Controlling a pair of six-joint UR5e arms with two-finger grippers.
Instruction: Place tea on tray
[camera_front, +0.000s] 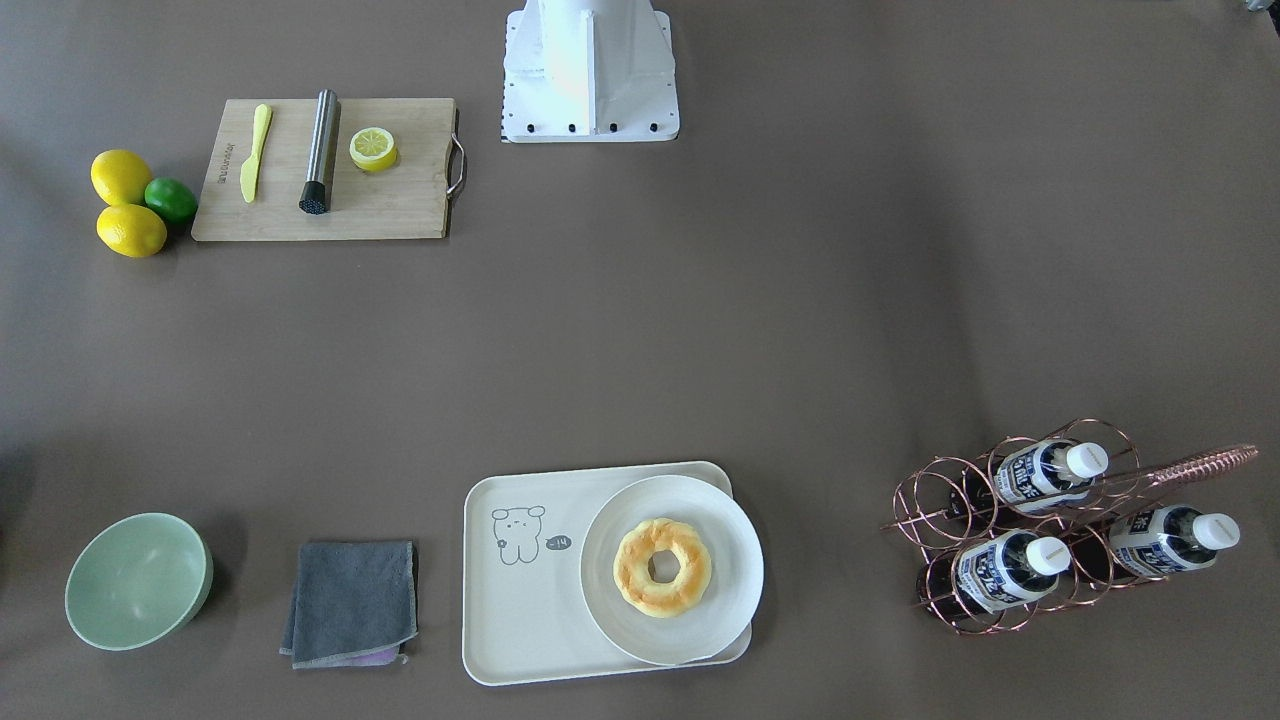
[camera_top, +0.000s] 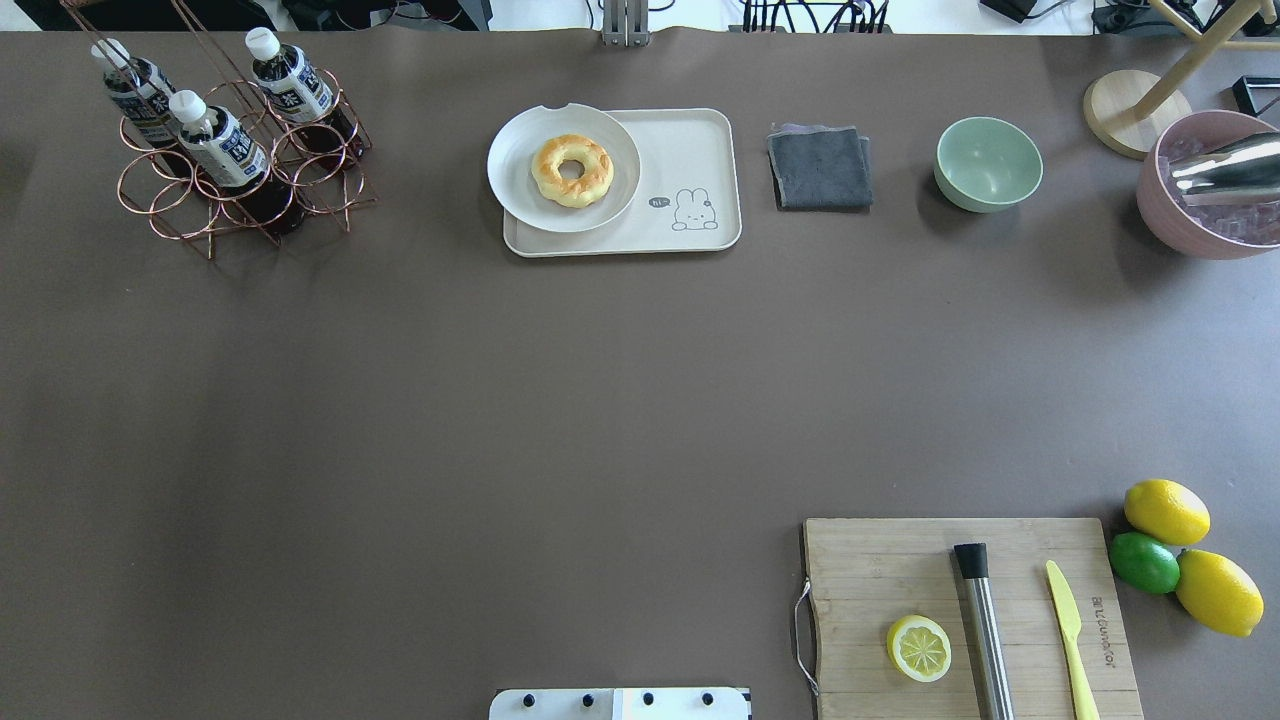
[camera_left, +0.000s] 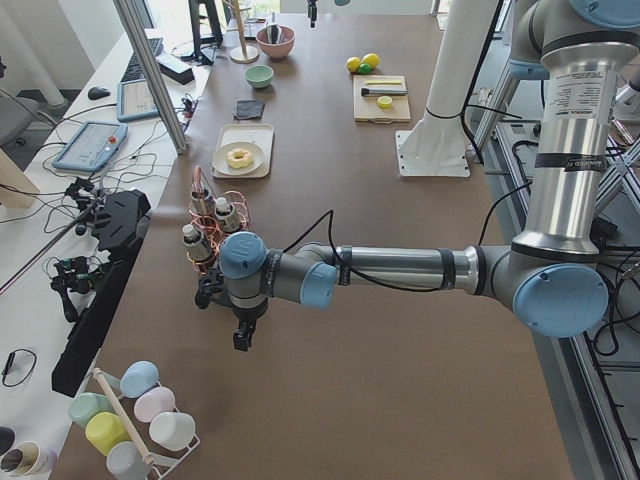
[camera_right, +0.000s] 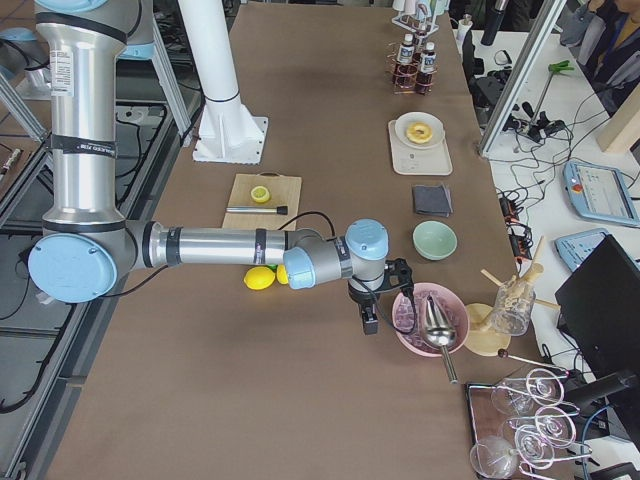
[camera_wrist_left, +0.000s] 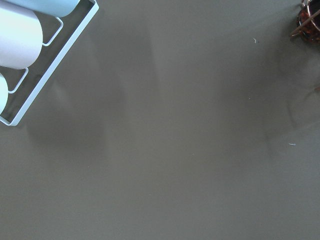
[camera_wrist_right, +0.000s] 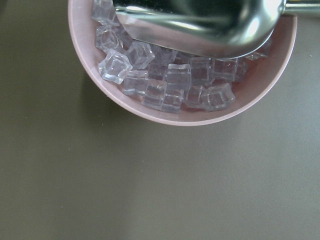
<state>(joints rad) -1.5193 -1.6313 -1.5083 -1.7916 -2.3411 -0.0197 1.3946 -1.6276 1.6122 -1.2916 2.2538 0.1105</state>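
Start state: tea (camera_top: 215, 145) in rack (camera_top: 190, 212), tray (camera_top: 690, 150) well apart
Three bottles stand in the copper rack, far left; tray far centre, plate (camera_top: 520, 190) on its left half. My left gripper (camera_left: 243, 338) hangs near the rack, my right gripper (camera_right: 368, 323) beside the ice bowl (camera_right: 412, 340); jaw opening on either: cannot tell

Table layout from over my robot's shoulders.
Far edge, left to right: wire rack (camera_top: 322, 190) holding three tea bottles (camera_top: 222, 145), tray (camera_top: 690, 150) with a plate (camera_top: 515, 165) on its left part and a doughnut (camera_top: 572, 170) on that, cloth (camera_top: 820, 167), bowl (camera_top: 988, 163), ice bowl (camera_top: 1190, 225) with a scoop (camera_top: 1225, 170) in it. Near right I see the cutting board (camera_top: 880, 570) carrying lemon half (camera_top: 919, 648), muddler (camera_top: 985, 625), knife (camera_top: 1070, 625); two lemons (camera_top: 1166, 511) and a lime (camera_top: 1144, 562) just right of it.
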